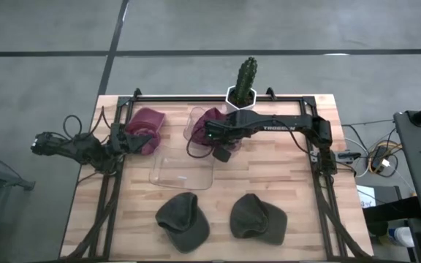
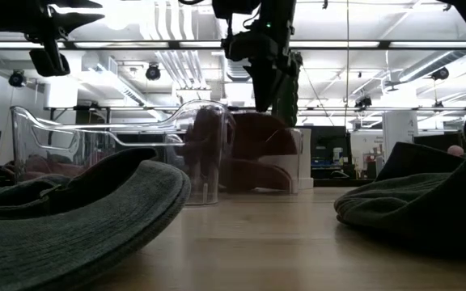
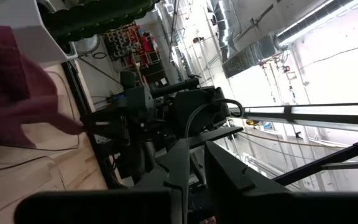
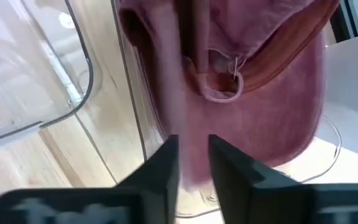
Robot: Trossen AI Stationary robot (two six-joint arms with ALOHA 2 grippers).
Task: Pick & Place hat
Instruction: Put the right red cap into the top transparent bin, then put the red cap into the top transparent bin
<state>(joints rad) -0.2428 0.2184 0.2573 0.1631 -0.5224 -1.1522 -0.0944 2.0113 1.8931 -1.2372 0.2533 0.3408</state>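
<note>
Over on the left edge of the table (image 1: pixel 283 179), the left gripper (image 1: pixel 131 141) is held up in the air beside a maroon hat (image 1: pixel 146 121) near the back-left corner; in the high view it looks right up against that hat, but I honestly can't tell whether its fingers are open or closed, and its own wrist camera is mostly looking into the room. Moving toward the middle, a clear tray (image 1: pixel 183 171) is lying flat on the wood, and just behind it a clear tub (image 4: pixel 61 81) is standing with a second maroon hat (image 4: pixel 241 81) draped at it, just in front of a cactus in a white pot (image 1: pixel 243 84). The right gripper (image 4: pixel 193 163) is hanging right over this hat, with the arm reaching in from the right side. In the right wrist view the fingers (image 4: pixel 160 168) are sitting close together with only a narrow gap, and the maroon fabric is showing right in that gap and beyond the tips, though I can't tell if they're actually pinching it. At the front, two dark green hats are lying side by side, one left (image 1: pixel 183 220) and one right (image 1: pixel 258 218).
</note>
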